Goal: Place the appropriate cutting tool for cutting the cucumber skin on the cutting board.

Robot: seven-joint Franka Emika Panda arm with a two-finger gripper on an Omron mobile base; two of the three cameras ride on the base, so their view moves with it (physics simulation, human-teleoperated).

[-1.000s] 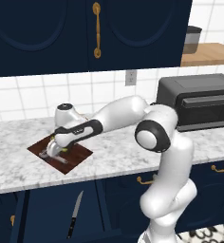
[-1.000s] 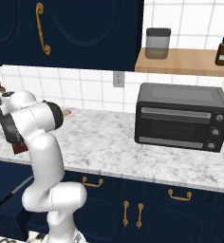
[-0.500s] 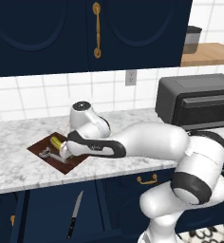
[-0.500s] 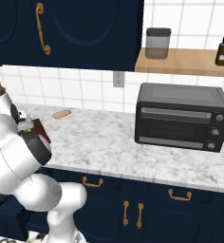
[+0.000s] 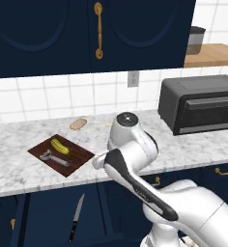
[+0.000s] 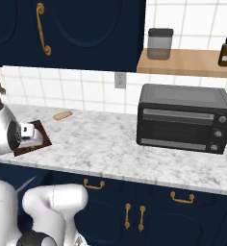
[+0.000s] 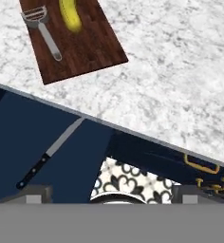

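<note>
The grey metal peeler lies flat on the dark reddish-brown cutting board, forked head toward the board's left end. Beside it on the board rests the yellow-green cucumber. In the hand view the peeler and cucumber sit at the top left on the board. My gripper is open and holds nothing. It hangs over the counter's front edge, to the right of the board and apart from it.
A black-handled knife is down in front of the blue cabinets, below the counter edge. A tan bread slice lies near the wall. A black toaster oven stands at the right; a jar and a bottle are on the shelf.
The arm has swung off the cutting board, back and to the right toward the counter's front edge. The peeler stays lying on the board, free of the gripper.
</note>
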